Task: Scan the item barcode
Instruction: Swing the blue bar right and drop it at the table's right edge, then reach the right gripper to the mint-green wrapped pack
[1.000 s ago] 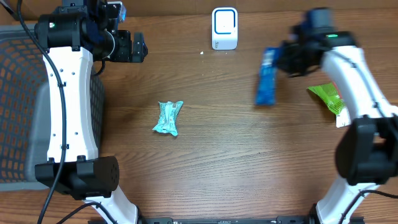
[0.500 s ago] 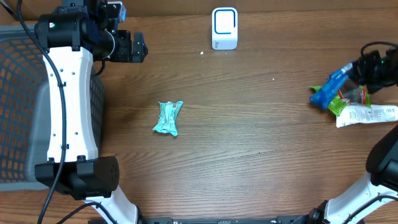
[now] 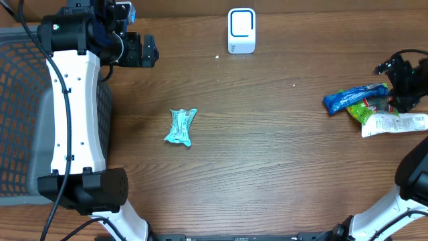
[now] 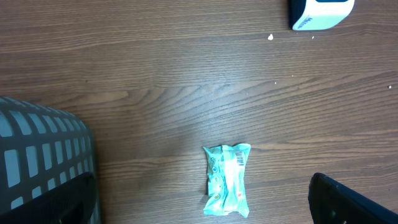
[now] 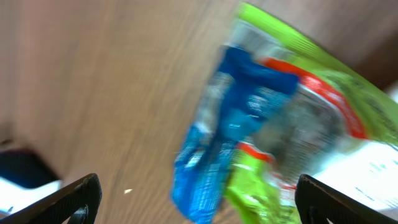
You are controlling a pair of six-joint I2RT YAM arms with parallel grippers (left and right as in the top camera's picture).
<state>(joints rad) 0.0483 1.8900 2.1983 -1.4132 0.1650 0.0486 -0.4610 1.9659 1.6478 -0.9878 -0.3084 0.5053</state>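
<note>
Overhead, we see the blue packet [image 3: 354,98] lying across a green packet [image 3: 364,111] near the right edge of the table [image 3: 267,174], well apart from the scanner [image 3: 241,30]. Our right gripper [image 3: 394,85] sits just beside it, claws spread and holding nothing; our left gripper [image 3: 151,52] is spread wide too

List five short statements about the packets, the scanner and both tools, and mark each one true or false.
The white box-shaped scanner stands near the wooden table's far edge. True.
The crumpled teal wrapper touches the scanner. False: it lies apart from it, mid-table.
The blue plastic packet lies partly on the green foil packet. True.
The right tool grips the blue packet. False: its fingers stand wide apart and the packet lies on the table.
The left tool holds nothing. True.
</note>
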